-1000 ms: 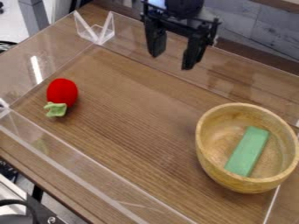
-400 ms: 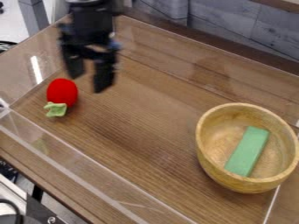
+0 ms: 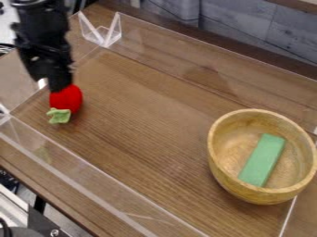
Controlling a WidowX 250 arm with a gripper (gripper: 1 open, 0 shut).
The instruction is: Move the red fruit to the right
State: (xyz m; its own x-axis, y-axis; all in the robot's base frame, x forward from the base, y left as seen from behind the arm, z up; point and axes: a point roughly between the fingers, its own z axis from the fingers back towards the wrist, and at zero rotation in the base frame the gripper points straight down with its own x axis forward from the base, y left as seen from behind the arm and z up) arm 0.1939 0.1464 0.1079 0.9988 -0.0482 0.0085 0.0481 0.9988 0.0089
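The red fruit (image 3: 67, 99), a small toy strawberry with a light green cap, lies on the wooden table (image 3: 155, 116) at the left. My black gripper (image 3: 54, 83) points down directly over it, its fingertips reaching the top left of the fruit. The fingers look dark and merged against the fruit, so I cannot make out how wide the jaws stand or whether they touch it.
A wooden bowl (image 3: 218, 139) stands at the right front with a flat green block (image 3: 262, 159) inside. Low clear plastic walls (image 3: 74, 165) edge the table at the front and left, and a clear bracket (image 3: 99, 31) stands at the back.
My gripper has swept from the back middle of the table leftward and toward the front, ending low over the red fruit. The fruit and the bowl have not moved.
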